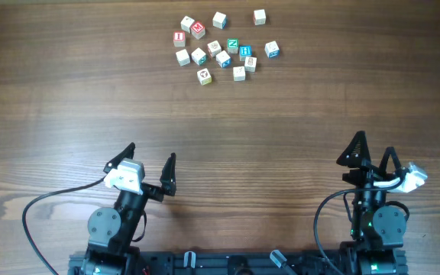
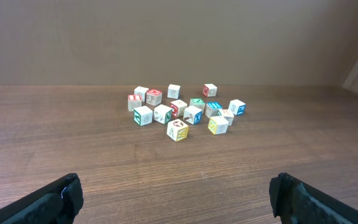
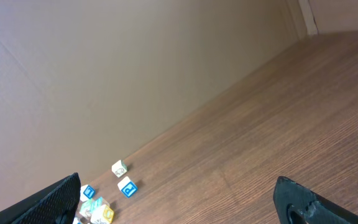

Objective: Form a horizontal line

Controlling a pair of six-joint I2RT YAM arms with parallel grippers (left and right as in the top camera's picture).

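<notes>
Though far from left pincer [image 1: 152,151], right pincer [image 1: 375,142] (agape): perhaps fifteen cubes [image 1: 223,59]

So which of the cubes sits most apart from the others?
The pale cube at the back right in the overhead view: it has the widest gap all round, while each of the other cubes has a nearer neighbour.

Both arms sit folded at the near edge of the counter [image 1: 228,191]. The left arm [image 1: 125,200] and right arm [image 1: 373,205] hold their jaws wide, empty.
</notes>
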